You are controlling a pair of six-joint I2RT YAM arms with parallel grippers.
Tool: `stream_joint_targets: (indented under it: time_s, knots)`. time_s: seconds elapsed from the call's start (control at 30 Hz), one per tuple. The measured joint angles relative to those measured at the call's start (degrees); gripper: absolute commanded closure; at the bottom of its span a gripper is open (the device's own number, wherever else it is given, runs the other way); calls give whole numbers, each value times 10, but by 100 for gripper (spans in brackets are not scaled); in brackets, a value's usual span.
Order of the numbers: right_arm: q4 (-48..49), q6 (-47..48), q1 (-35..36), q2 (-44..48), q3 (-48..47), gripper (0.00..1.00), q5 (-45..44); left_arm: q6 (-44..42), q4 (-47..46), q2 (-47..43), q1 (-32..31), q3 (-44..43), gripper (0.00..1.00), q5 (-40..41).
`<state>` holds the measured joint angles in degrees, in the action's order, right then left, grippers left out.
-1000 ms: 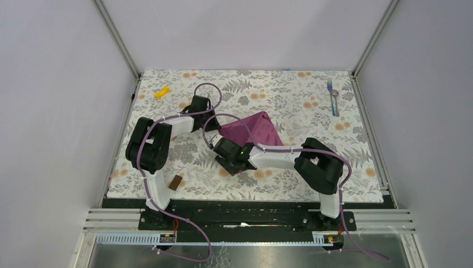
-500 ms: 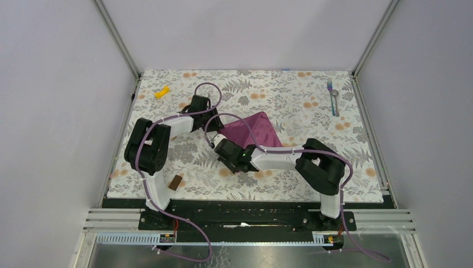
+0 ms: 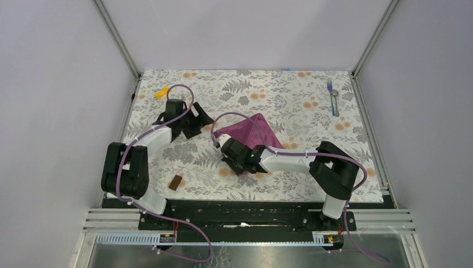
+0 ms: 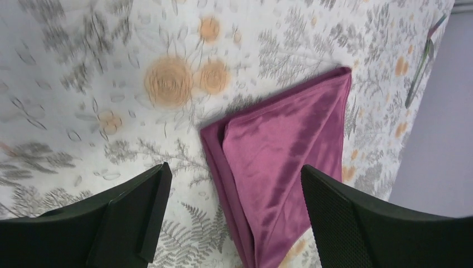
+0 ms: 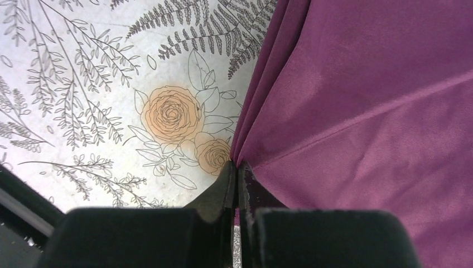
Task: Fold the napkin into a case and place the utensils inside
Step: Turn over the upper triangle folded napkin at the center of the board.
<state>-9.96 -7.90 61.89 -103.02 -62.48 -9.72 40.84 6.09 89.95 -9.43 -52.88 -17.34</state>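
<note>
The plum napkin (image 3: 254,131) lies folded into a rough triangle in the middle of the flowered mat. My right gripper (image 3: 239,159) is shut on the napkin's near-left corner; the right wrist view shows cloth (image 5: 362,111) pinched between the closed fingertips (image 5: 235,170). My left gripper (image 3: 199,120) stands wide open to the left of the napkin, apart from it. In the left wrist view the napkin (image 4: 284,162) lies on the mat between and beyond the spread fingers (image 4: 131,206). The utensils (image 3: 333,97), a fork and a spoon, lie side by side at the far right; they show again as utensils (image 4: 419,72).
A small yellow piece (image 3: 162,92) lies at the far left of the mat, just behind the left arm. A brown block (image 3: 176,182) sits near the front edge by the left arm's base. Walls enclose the mat on three sides.
My left gripper has opened, let go of the napkin and pulled back to the left. My right gripper has closed on the napkin's near corner.
</note>
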Motion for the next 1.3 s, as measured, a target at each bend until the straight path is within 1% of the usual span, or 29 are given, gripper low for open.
stream_joint_targets:
  time_s: [0.03, 0.07, 0.1, 0.2, 0.23, 0.33, 0.43, 0.47, 0.53, 0.6, 0.67, 0.73, 0.8, 0.83, 0.87, 0.97, 1.0, 1.03, 1.13, 1.17, 1.3]
  knots:
    - [0, -1, -1, 5, 1, 100, 2, 22, -16, -2, 2, 18, 22, -11]
    - [0, -3, -2, 10, 2, 100, 3, 47, -35, -2, 2, 40, 24, -24]
    - [0, -4, -3, 15, 2, 100, 4, 73, -54, -2, -1, 64, 24, -36]
    - [1, -8, -6, 23, 2, 100, 7, 154, -118, 5, -19, 146, 17, -59]
    - [1, -9, -6, 24, 2, 100, 9, 188, -142, 10, -27, 163, 16, -75]
    - [1, -11, -8, 24, 2, 100, 14, 231, -189, 17, -53, 167, 20, -64]
    - [1, -12, -8, 24, 2, 100, 19, 270, -225, 41, -73, 167, 32, -48]
    - [1, -13, -8, 25, 2, 100, 19, 280, -235, 48, -76, 167, 33, -43]
    - [1, -14, -8, 25, 2, 100, 19, 302, -249, 59, -80, 167, 35, -34]
    - [1, -14, -8, 25, 2, 100, 20, 318, -260, 62, -83, 169, 42, -20]
    - [1, -14, -8, 25, 2, 100, 22, 328, -265, 63, -85, 173, 45, -9]
    - [1, -14, -8, 26, 2, 100, 23, 333, -268, 67, -85, 174, 50, -2]
    - [2, -14, -8, 27, 4, 100, 23, 334, -267, 68, -85, 174, 56, 8]
    - [2, -14, -8, 27, 5, 100, 23, 333, -267, 69, -85, 173, 62, 13]
    - [2, -14, -8, 28, 5, 100, 24, 332, -265, 70, -86, 173, 71, 17]
    - [2, -16, -8, 30, 7, 100, 28, 312, -241, 72, -86, 165, 88, 38]
    - [2, -16, -8, 31, 7, 100, 30, 304, -231, 73, -87, 160, 96, 43]
    - [3, -17, -8, 32, 7, 100, 33, 295, -219, 72, -87, 155, 100, 48]
    - [7, -24, -9, 35, 7, 100, 47, 259, -166, 54, -88, 139, 100, 70]
    - [8, -27, -9, 36, 7, 100, 54, 244, -136, 39, -88, 134, 100, 81]
    - [12, -50, 3, 38, -5, 100, 90, 195, -1, -59, -87, 105, 100, 120]
